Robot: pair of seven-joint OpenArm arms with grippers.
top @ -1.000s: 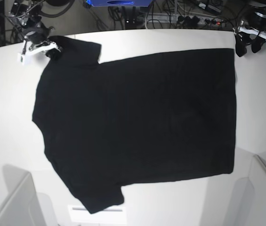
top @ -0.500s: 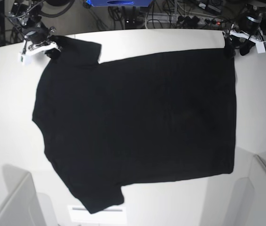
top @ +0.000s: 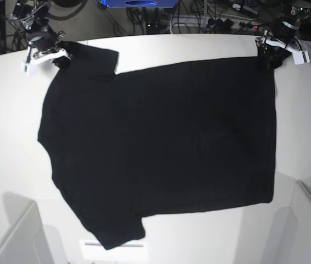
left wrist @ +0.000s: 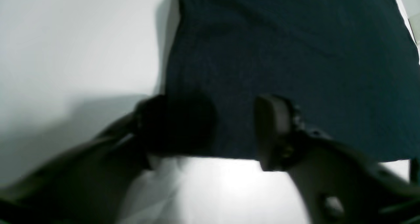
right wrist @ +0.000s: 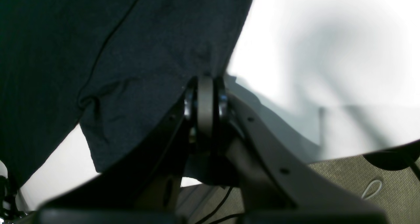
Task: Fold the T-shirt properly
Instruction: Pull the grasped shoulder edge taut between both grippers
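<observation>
T-shirt [left wrist: 295, 69] cut off at top, left end effector [left wrist: 234, 128] blurred — dark

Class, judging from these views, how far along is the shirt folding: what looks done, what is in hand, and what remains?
Done: the T-shirt lies spread flat on the table, with no fold made yet. In hand: the right gripper is shut on a sleeve edge, while the left gripper sits open over the hem corner, its jaws apart and straddling the fabric. Left: closing that grip, then every fold.
</observation>
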